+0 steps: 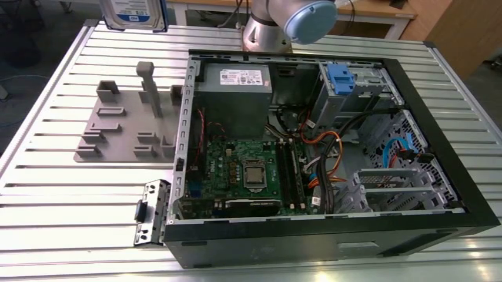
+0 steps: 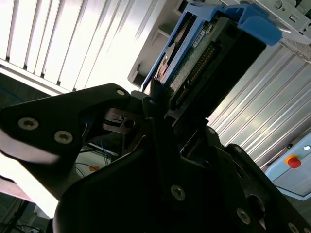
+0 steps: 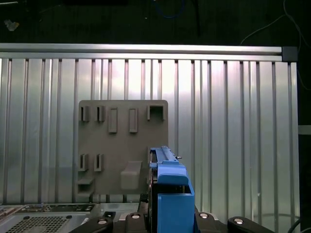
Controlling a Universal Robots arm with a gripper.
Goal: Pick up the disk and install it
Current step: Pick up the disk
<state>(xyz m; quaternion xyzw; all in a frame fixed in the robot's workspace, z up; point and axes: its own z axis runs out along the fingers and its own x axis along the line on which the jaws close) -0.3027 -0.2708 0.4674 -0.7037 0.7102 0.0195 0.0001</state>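
— What sort of place is this?
— A robotics lab or workshop. A slotted aluminium worktable (image 1: pixel 55 205) holds an opened desktop computer case (image 1: pixel 314 234), a grey fixture plate (image 1: pixel 117 145) and a robot arm's base (image 1: pixel 264 35). A wooden desk (image 1: pixel 377 19) stands beyond.

Disk (image 1: pixel 133 14) clamped in gripper (image 2: pixel 158 102) hangs clear above table (image 1: pixel 55 194), bare slats open around fixture plate (image 1: pixel 117 138) with upright posts (image 1: pixel 147 85), while inside case (image 1: pixel 314 232) orange and black cables (image 1: pixel 330 150) cross just before cage (image 1: pixel 365 88), power supply (image 1: pixel 235 97) beside it.
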